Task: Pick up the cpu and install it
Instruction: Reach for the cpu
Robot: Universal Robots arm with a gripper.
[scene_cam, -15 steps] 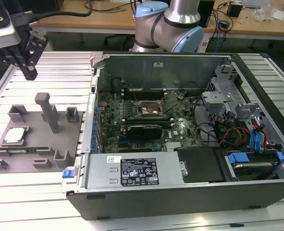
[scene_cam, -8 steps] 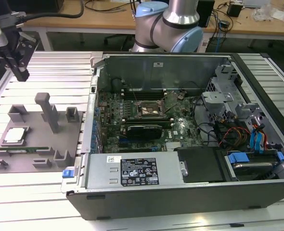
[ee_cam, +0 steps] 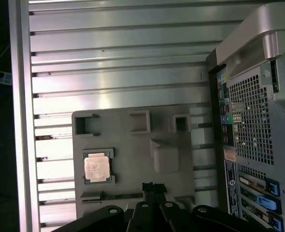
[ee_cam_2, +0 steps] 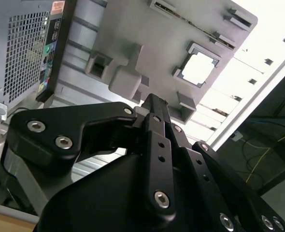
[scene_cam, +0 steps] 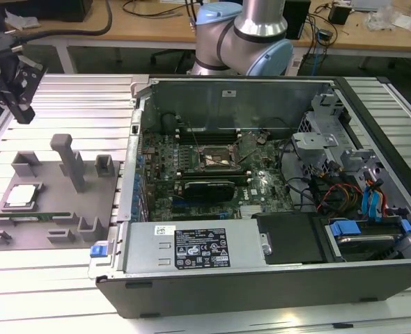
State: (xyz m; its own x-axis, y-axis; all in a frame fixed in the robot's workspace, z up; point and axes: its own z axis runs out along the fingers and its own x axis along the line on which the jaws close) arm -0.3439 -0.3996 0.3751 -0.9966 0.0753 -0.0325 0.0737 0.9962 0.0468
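Observation:
The cpu (scene_cam: 22, 196) is a small square chip with a silvery top. It lies flat in a corner pocket of the grey fixture plate (scene_cam: 52, 177), at the exterior view's left, beside the open computer case (scene_cam: 261, 209). Both wrist views show the cpu (ee_cam_2: 199, 67) (ee_cam: 96, 167) in its pocket. My gripper (scene_cam: 24, 111) hangs high above the slatted table, over the plate and off to the side of the cpu. Its black fingers (ee_cam_2: 154, 104) (ee_cam: 153, 187) are pressed together, shut with nothing between them. The dark socket (scene_cam: 219, 158) sits mid-motherboard inside the case.
A thin green memory stick (scene_cam: 31, 216) lies in a slot beside the cpu. A tall grey post (scene_cam: 70, 160) and several blocks rise from the plate. The case holds a power supply (scene_cam: 198, 254), drive bays and cables (scene_cam: 345, 195). The arm's base (scene_cam: 244, 35) stands behind the case.

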